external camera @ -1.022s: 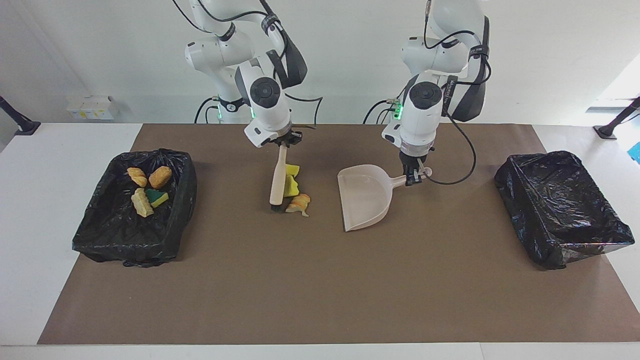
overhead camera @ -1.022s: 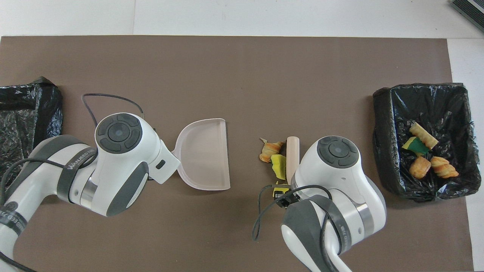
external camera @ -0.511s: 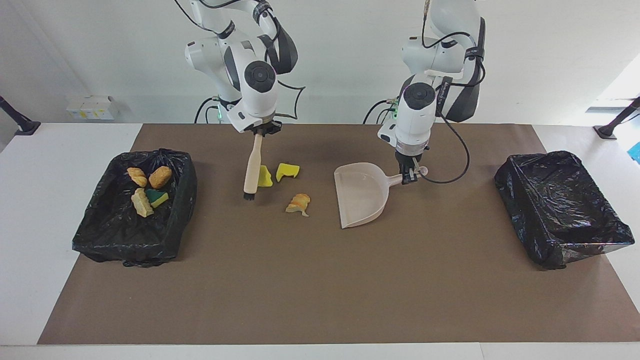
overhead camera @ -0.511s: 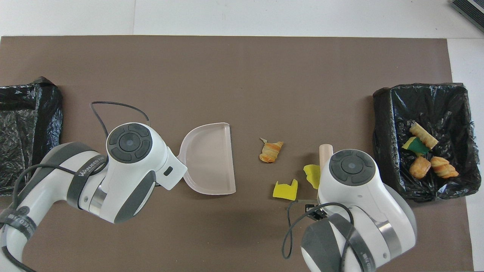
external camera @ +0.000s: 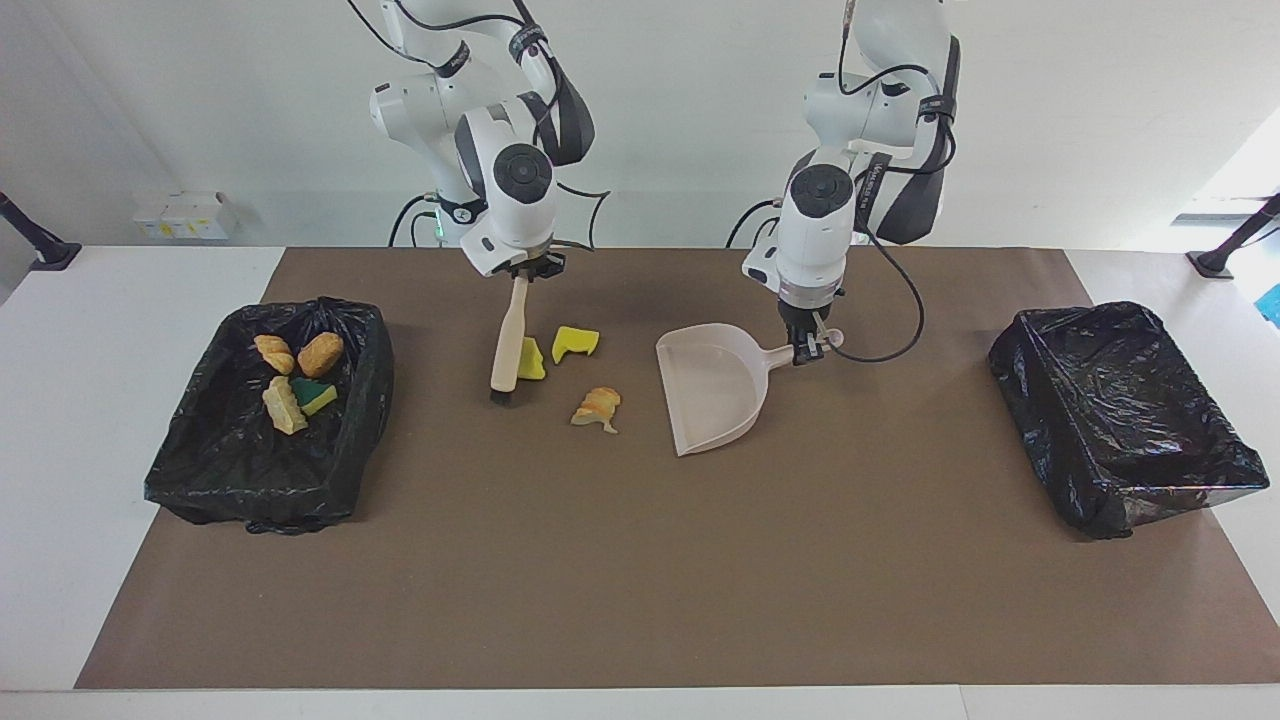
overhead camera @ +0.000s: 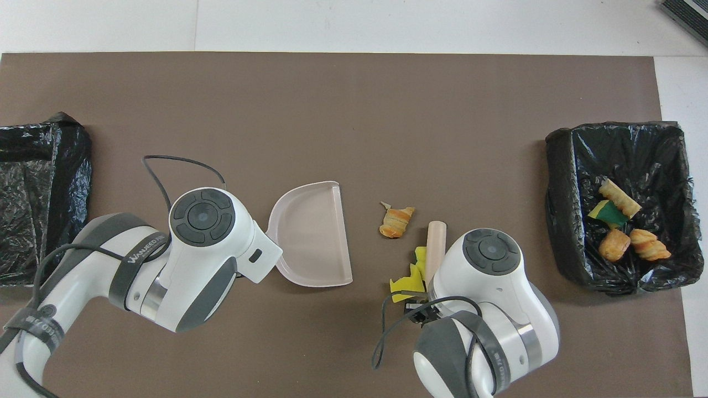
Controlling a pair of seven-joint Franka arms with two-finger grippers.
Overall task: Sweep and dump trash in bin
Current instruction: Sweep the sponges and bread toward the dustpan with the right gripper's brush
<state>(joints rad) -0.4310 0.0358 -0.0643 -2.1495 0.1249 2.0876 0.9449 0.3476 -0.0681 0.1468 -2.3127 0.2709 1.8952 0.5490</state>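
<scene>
Here, the right claw is clamped on the top of a beige brush whose bristles rest on the tabletop against one yellow sponge chunk, with a second just beside it and a croissant piece between brush and dustpan. The left claw grips the dustpan's handle. Four scraps lie in the black-lined bin toward the right arm's end; from overhead both claws hide under their wrists.

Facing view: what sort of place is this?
Probably a robot lab bench: a brown paper mat on a white table, black-bagged bins at both ends, staged sponge and pastry scraps.
</scene>
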